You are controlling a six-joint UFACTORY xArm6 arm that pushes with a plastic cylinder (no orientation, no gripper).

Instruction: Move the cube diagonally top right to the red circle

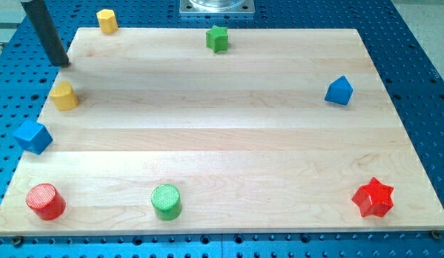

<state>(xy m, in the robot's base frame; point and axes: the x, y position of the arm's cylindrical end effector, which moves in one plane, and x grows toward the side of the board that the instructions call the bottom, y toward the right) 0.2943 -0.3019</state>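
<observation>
A blue cube (pixel 32 135) sits at the left edge of the wooden board (pixel 222 136). The red circle (pixel 46 201), a short red cylinder, stands at the board's bottom left corner, below the cube. My tip (pixel 64 64) is at the view's top left, by the board's left edge. It is above a yellow block (pixel 64 95) and well above the blue cube, touching neither.
Another yellow block (pixel 107 21) is at the top left corner. A green star (pixel 217 38) is at the top middle. A second blue block (pixel 339 91) is at the right. A green cylinder (pixel 166 201) is at the bottom. A red star (pixel 373 198) is at the bottom right.
</observation>
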